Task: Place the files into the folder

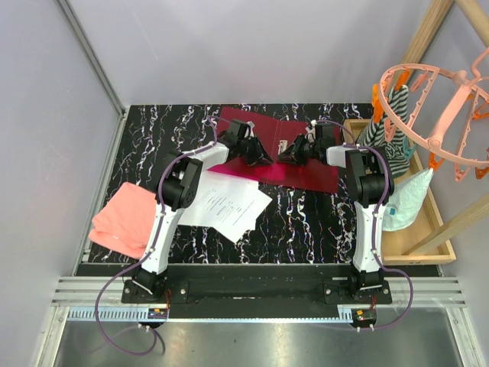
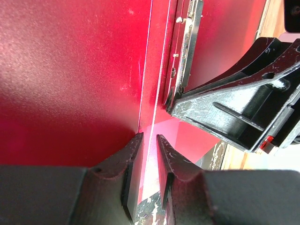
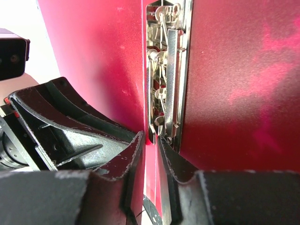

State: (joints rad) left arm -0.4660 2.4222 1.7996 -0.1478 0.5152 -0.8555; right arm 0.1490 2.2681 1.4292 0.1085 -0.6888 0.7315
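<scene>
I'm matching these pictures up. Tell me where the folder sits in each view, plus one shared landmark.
Top external: the folder lies open at the far middle of the table, under the left gripper and right gripper.
Left wrist: its red surface fills most of the picture.
Right wrist: the same.
Landmark: the metal clip on its spine, in both wrist views; a small light strip from above.
</scene>
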